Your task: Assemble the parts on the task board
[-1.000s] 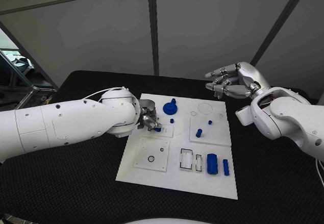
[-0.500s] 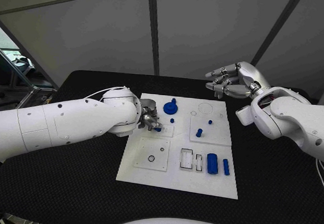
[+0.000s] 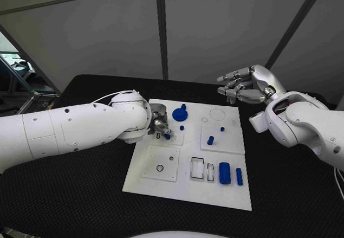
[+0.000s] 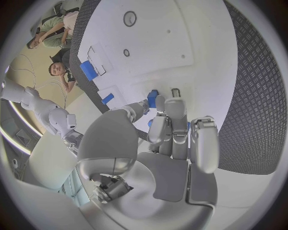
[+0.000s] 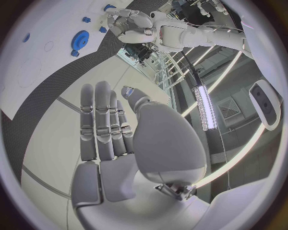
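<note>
Barely a flicker of change from a second ago: the left hand (image 3: 159,126) stays low over the far-left part of the task board (image 3: 185,193), fingers bunched, and the small blue part (image 4: 153,98) at its fingertips has hardly shifted. In the left wrist view that part sits right at the tips of thumb and fingers, touching the white plate; it looks pinched, though the hold itself is partly hidden. Its long axis I cannot tell.

The right hand (image 3: 244,85) hangs where it was, up off the far right corner of the desk (image 3: 73,200), fingers loosely curled and together, holding nothing.

The board is a smooth, flat white plate with raised square panels, on a black woven-textured desk. A blue gear (image 3: 179,115), round and toothed, lies flat near the far edge. A short blue peg (image 3: 211,141) stands upright mid-board. Near the close edge, a fat blue cylinder (image 3: 224,173) and a slim blue bar (image 3: 239,177) lie side by side, long axes running toward the robot. Just left of them sits an empty rectangular slot (image 3: 196,168).
</note>
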Robot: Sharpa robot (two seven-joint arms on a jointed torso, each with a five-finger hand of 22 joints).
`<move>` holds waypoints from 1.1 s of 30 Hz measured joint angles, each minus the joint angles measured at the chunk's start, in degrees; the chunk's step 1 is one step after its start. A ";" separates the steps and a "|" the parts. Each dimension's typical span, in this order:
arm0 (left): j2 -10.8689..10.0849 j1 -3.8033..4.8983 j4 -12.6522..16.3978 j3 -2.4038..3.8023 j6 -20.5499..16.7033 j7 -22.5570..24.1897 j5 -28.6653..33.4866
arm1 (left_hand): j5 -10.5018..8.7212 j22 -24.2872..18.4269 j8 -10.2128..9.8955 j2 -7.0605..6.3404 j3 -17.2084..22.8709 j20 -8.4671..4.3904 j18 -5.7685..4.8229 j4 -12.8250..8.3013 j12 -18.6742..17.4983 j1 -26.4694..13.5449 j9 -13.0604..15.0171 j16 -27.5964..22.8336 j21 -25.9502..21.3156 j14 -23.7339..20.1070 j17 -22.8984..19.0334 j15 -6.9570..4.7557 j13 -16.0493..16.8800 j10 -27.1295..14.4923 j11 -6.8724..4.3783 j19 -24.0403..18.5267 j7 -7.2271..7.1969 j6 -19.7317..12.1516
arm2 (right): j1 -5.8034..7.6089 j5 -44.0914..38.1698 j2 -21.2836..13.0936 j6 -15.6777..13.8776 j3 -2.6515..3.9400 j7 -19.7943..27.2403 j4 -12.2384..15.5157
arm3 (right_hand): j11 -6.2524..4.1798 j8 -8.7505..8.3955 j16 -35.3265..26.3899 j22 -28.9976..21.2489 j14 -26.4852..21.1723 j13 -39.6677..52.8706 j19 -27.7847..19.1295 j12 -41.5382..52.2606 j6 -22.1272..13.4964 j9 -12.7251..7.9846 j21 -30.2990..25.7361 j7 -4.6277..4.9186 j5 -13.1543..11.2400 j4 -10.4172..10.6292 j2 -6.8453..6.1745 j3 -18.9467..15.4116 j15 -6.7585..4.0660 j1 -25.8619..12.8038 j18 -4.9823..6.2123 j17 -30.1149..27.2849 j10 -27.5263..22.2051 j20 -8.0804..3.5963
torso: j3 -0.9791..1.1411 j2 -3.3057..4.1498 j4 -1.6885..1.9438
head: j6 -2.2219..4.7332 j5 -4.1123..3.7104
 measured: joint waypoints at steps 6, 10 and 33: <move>0.33 0.04 -0.34 0.03 0.09 -0.06 0.01 | 0.02 0.00 -0.24 0.23 -2.19 0.00 -0.01 0.63 0.39 -0.22 0.10 0.00 0.00 0.00 0.09 0.00 0.52 0.39 -0.01 0.00 -0.01 0.42 | 0.00 0.00 -0.01 0.00 0.00 -0.02 0.03 | 0.00 0.00 0.00 0.00 0.21 -0.07 0.00 0.00 0.00 0.00 0.00 0.00 0.00 0.00 0.00 0.00 0.21 0.00 0.00 0.07 0.00 0.00 | 0.00 0.00 0.00 | -0.03 -0.10; 0.43 0.05 -0.42 0.04 0.20 -0.13 0.01 | 0.02 0.00 -0.33 0.23 -2.94 0.00 -0.01 0.75 0.69 -0.22 0.15 0.00 0.34 -0.01 0.09 -0.01 0.91 0.39 -0.01 0.00 -0.09 0.50 | 0.00 0.00 -0.05 0.00 0.00 -0.05 0.05 | 0.00 0.00 0.00 0.00 0.21 -0.07 0.00 0.00 0.00 0.00 0.00 0.00 0.00 0.00 0.00 0.00 0.21 0.00 0.00 0.07 0.00 0.00 | -0.01 0.00 0.01 | -0.10 -0.12; 0.64 -0.11 -0.61 -0.10 1.03 -0.81 0.12 | 0.00 0.00 -0.51 0.29 -7.59 0.01 0.00 2.99 1.28 -1.84 0.55 0.01 0.56 -0.03 0.28 -0.42 1.50 1.00 -0.23 0.00 -0.41 1.62 | 0.00 0.00 -0.19 0.04 0.00 -0.15 0.16 | 0.00 0.00 -0.27 -0.04 0.21 -0.27 0.00 0.00 0.00 0.00 -0.24 0.00 0.27 0.17 0.22 0.17 0.21 -0.22 0.00 0.20 0.00 0.00 | -0.05 -0.01 0.07 | -0.13 -0.09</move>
